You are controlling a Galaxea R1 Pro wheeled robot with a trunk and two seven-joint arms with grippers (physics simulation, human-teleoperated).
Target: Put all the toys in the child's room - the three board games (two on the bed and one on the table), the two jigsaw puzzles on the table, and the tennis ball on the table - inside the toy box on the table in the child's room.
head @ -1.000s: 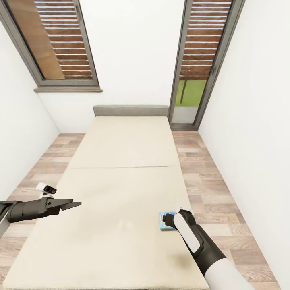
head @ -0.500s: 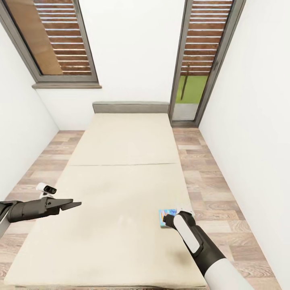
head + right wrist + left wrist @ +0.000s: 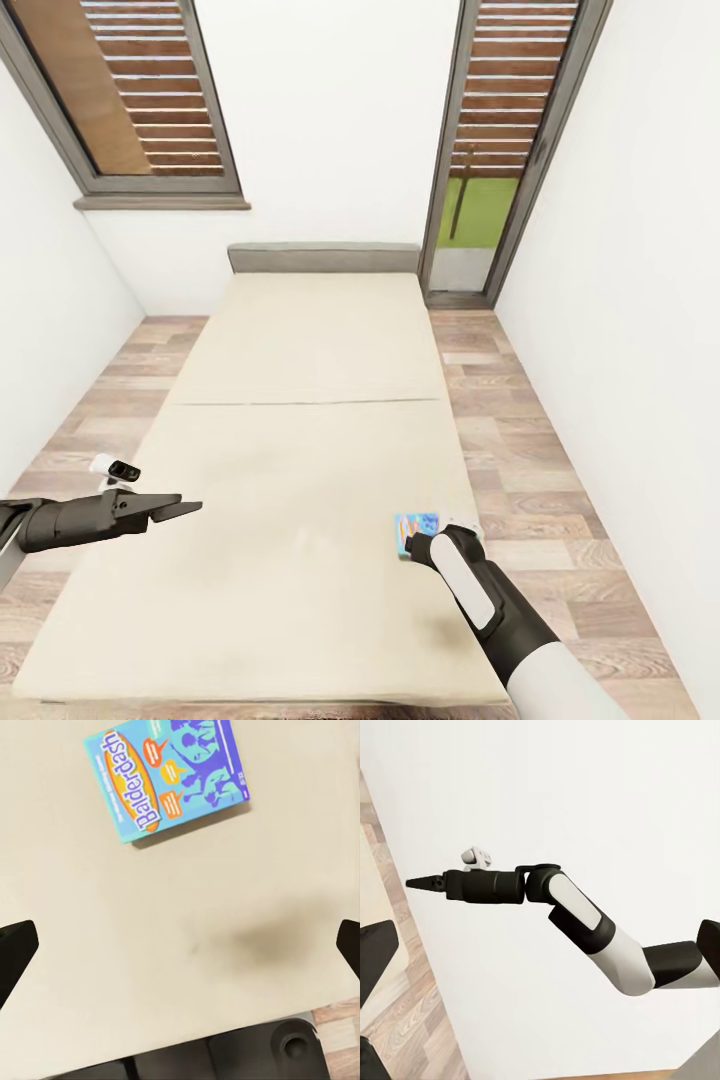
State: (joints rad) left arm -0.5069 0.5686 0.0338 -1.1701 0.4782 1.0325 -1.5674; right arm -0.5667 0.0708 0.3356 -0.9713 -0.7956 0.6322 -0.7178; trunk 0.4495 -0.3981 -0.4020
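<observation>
A blue-and-orange board game (image 3: 413, 528) reading "Balderdash" lies flat near the right edge of the bed (image 3: 300, 440), partly hidden behind my right wrist. In the right wrist view the board game (image 3: 169, 776) lies ahead of my right gripper (image 3: 180, 949), which hovers above the mattress with its fingers wide apart and nothing between them. The left wrist view shows that right gripper (image 3: 421, 881) from the side. My left gripper (image 3: 178, 508) hangs open over the bed's left edge, holding nothing.
The grey headboard (image 3: 325, 258) stands against the far white wall between two tall windows. Wood-plank floor (image 3: 530, 470) runs along both sides of the bed. A white wall (image 3: 640, 350) closes in on the right.
The whole picture has shifted, so the camera has moved: the bed now sits a little further off. More of the board game shows past my right wrist. Both arms keep their pose.
</observation>
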